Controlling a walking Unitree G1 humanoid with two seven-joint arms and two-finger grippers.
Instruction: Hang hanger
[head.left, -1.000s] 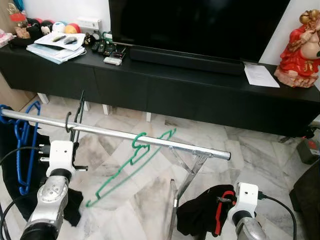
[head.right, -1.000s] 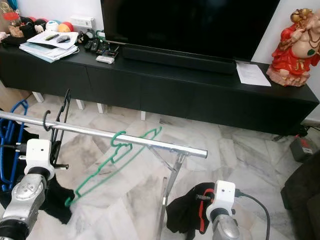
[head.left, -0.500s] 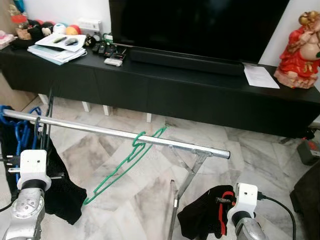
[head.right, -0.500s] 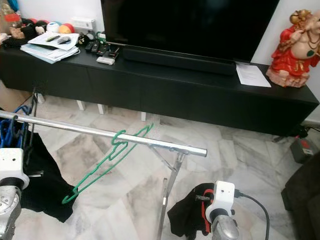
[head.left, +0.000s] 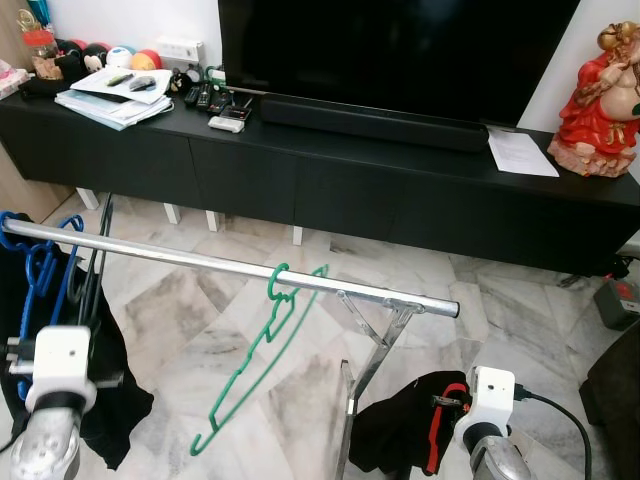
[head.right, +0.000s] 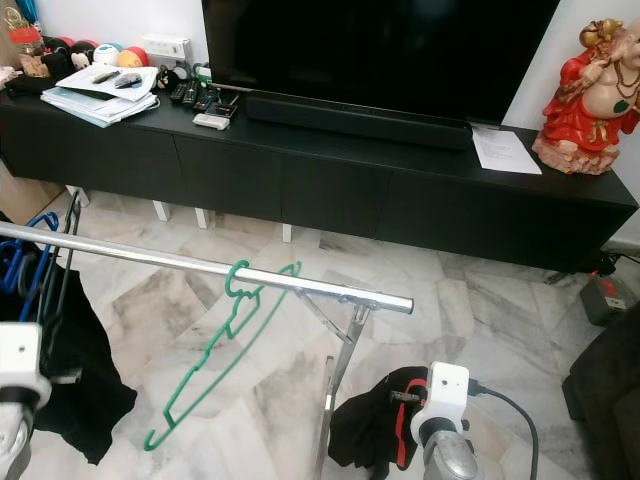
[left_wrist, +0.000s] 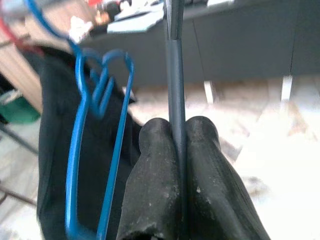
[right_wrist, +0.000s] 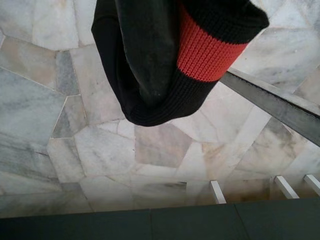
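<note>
A silver rail (head.left: 200, 262) runs across the room at knee height on a folding stand (head.left: 375, 350). From the rail a green hanger (head.left: 262, 350) hangs by its hook, tilted down to the left. My left gripper (left_wrist: 177, 131) is shut on the thin bar of a black hanger (head.left: 97, 255) at the rail's left part, and a black garment (head.left: 110, 400) hangs beside it. Whether its hook sits on the rail is unclear. Blue hangers (head.left: 38, 265) hang at the rail's left end. My right wrist (head.left: 490, 392) is low at the right, with a black and red cloth (right_wrist: 175, 55) in front of it.
A long black TV console (head.left: 350, 190) with a TV and soundbar (head.left: 375, 120) stands behind the rail. Papers and small items (head.left: 110, 95) lie at its left end, a red figurine (head.left: 600, 90) at its right. The floor is marble (head.left: 180, 310).
My left arm has moved left with the black hanger, which has slid along the rail toward the blue hangers. The green hanger has swung to hang more steeply.
</note>
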